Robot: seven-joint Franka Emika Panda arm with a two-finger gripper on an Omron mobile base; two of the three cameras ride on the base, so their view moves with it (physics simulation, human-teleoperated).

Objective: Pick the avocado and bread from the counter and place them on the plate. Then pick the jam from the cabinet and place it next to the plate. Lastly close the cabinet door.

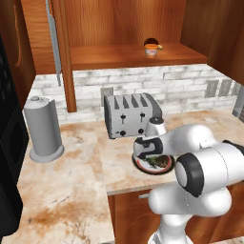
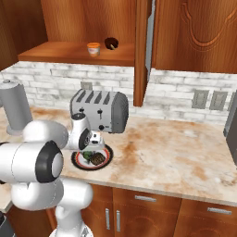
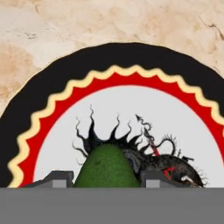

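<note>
Gripping what, in the hand view? (trainee)

I read the gripper [image 3: 106, 178] as clenched on the avocado [image 3: 106, 162]: a dark finger stood against each flank of the green oval. It hung low over the white centre of the plate [image 3: 131, 57], which lay on the counter [image 3: 65, 22]. Whether the avocado touched the plate I could not tell. (operator)

Where was everything else? (trainee)

In the right base view the plate sat on the counter just in front of the toaster [image 2: 99, 110]. A dark brown patch [image 2: 96, 159] showed on the plate beside the green; I judged it the bread, though the plate's dark pattern made that uncertain. The jam [image 2: 93, 48] stood on the shelf of the cabinet [image 2: 83, 18], whose door [image 2: 194, 32] stood open. (operator)

So which step was this? (trainee)

I judged it the release of the avocado, with the jam and the door not yet dealt with. (operator)

What could have gone wrong from there? (trainee)

Three things, in my judgement. First, the avocado is a glossy oval: let go above the plate, not on it, it could roll over the flat rim onto the counter. Second, fingers lifted before they had fully parted could drag it along or flick it sideways into the brown patch. Third, the toaster stood close behind the hand, so a careless rise toward the cabinet could clip it and shove the plate. (operator)
</note>
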